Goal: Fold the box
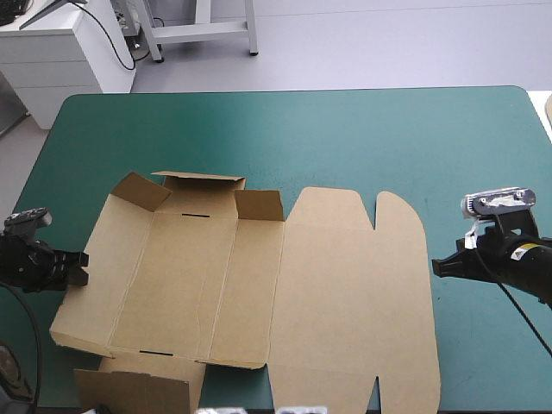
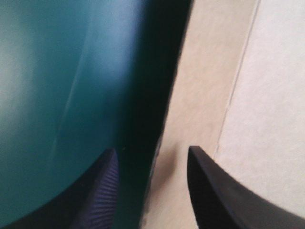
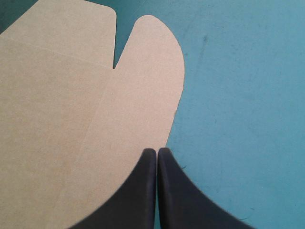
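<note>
Brown box (image 1: 259,285) — matte board (rounded flaps), mostly flat.

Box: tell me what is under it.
The box lies on the teal-green cover, which shows beside it. Anything beneath the board is hidden.

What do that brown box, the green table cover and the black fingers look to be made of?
The box: brown board, matte, likely cardboard; it shows sharp creases and cut slots. The cover: a smooth teal-green sheet with a soft sheen, perhaps rubber or vinyl; hard to tell. The left fingers: black, matte, one face finely ribbed, probably rubber or plastic.
</note>
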